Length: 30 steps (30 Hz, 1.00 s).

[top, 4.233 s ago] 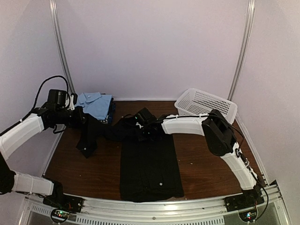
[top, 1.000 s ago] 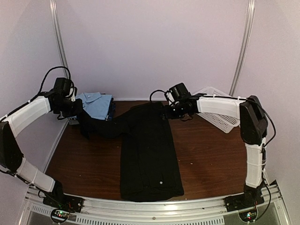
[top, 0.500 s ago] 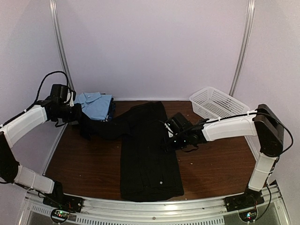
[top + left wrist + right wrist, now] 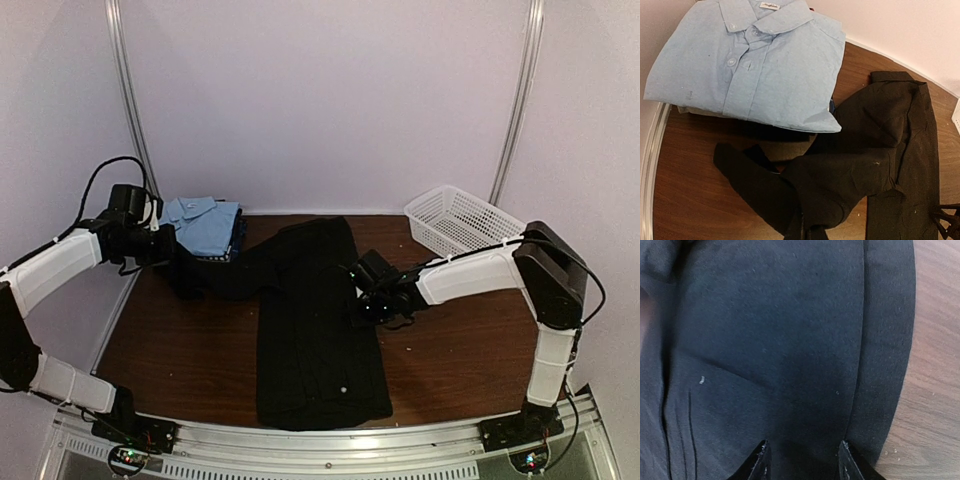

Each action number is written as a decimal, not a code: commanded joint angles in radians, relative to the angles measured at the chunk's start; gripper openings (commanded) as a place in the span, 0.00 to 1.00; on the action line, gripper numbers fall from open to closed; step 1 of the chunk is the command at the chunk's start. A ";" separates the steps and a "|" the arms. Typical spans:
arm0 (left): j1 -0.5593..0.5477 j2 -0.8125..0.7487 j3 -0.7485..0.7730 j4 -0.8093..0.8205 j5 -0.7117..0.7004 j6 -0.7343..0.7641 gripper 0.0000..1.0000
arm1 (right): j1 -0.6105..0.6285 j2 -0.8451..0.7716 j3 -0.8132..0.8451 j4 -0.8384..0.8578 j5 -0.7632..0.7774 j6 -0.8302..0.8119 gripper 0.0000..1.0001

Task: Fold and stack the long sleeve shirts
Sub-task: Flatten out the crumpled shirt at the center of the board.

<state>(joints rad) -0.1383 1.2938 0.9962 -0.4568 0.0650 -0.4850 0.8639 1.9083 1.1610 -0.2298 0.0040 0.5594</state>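
A: Where's the black shirt (image 4: 318, 330)?
B: Flat down the middle of the tabletop (image 4: 450, 350), its sleeve (image 4: 228, 277) drawn toward the back-left corner, pinched in the left hand (image 4: 175, 258).
A: And the right hand (image 4: 365, 298)?
B: Half spread on the shirt's right edge. It should catch the whole edge before folding.

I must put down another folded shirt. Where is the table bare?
The table is bare on both sides of the front half of the black shirt. Back left is crowded with the light blue shirt and the stretched sleeve; the basket fills the back right corner.
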 commanded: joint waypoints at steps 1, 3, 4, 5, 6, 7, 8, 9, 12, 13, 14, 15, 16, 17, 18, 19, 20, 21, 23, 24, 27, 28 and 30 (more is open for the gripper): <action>0.003 -0.025 -0.019 0.060 0.020 -0.010 0.00 | -0.006 0.033 0.032 0.004 0.036 0.036 0.46; 0.003 -0.028 -0.028 0.064 0.026 -0.014 0.00 | -0.006 0.034 0.031 -0.002 0.049 0.042 0.46; 0.003 -0.030 -0.033 0.067 0.030 -0.017 0.00 | -0.006 0.032 0.028 -0.002 0.057 0.048 0.47; 0.003 -0.032 -0.037 0.071 0.032 -0.019 0.00 | -0.006 0.030 0.027 -0.008 0.068 0.050 0.47; 0.003 -0.032 -0.041 0.073 0.032 -0.020 0.00 | -0.008 0.027 0.026 -0.016 0.080 0.052 0.47; 0.003 -0.031 -0.041 0.074 0.034 -0.021 0.00 | -0.007 0.024 0.021 -0.014 0.087 0.053 0.48; 0.003 -0.030 -0.043 0.074 0.036 -0.020 0.00 | -0.009 0.022 0.014 -0.005 0.085 0.053 0.48; 0.003 -0.028 -0.044 0.074 0.038 -0.021 0.00 | -0.010 0.020 0.010 0.007 0.074 0.053 0.48; 0.003 -0.027 -0.056 0.076 0.040 -0.024 0.00 | -0.007 0.030 0.013 0.023 0.032 0.055 0.46; 0.003 -0.028 -0.060 0.078 0.040 -0.024 0.00 | -0.006 0.034 0.015 0.029 0.018 0.056 0.45; 0.003 -0.030 -0.065 0.080 0.038 -0.025 0.00 | -0.004 0.035 0.015 0.037 0.013 0.060 0.43; 0.003 -0.033 -0.069 0.081 0.037 -0.026 0.00 | -0.003 0.035 0.018 0.044 0.000 0.061 0.41; 0.003 -0.035 -0.076 0.082 0.036 -0.029 0.00 | -0.003 0.035 0.021 0.048 -0.001 0.061 0.38; 0.003 -0.038 -0.080 0.083 0.036 -0.031 0.00 | -0.003 0.034 0.027 0.050 -0.002 0.062 0.36; 0.003 -0.040 -0.084 0.085 0.036 -0.033 0.00 | -0.002 0.032 0.034 0.048 -0.002 0.059 0.34; 0.003 -0.041 -0.087 0.086 0.035 -0.035 0.00 | -0.002 0.031 0.041 0.045 -0.002 0.059 0.32; 0.003 -0.042 -0.090 0.087 0.036 -0.036 0.00 | -0.001 0.030 0.048 0.043 0.000 0.056 0.28; 0.003 -0.043 -0.092 0.088 0.037 -0.038 0.00 | -0.001 0.029 0.055 0.041 -0.001 0.053 0.25; 0.003 -0.042 -0.093 0.091 0.037 -0.038 0.00 | -0.001 0.028 0.064 0.033 -0.002 0.048 0.18; 0.003 -0.041 -0.093 0.091 0.038 -0.038 0.00 | -0.001 0.029 0.070 0.023 -0.002 0.044 0.17; 0.003 -0.039 -0.091 0.092 0.040 -0.040 0.00 | -0.003 0.022 0.079 -0.005 0.027 0.037 0.15; 0.003 -0.039 -0.091 0.090 0.040 -0.040 0.00 | -0.003 0.014 0.072 -0.005 0.037 0.038 0.14; 0.003 -0.037 -0.090 0.091 0.038 -0.038 0.00 | -0.008 0.002 0.064 -0.007 0.041 0.037 0.11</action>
<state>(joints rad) -0.1383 1.2739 0.9066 -0.4145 0.0917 -0.5182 0.8589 1.9301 1.2186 -0.2127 0.0059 0.6033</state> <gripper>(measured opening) 0.008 0.130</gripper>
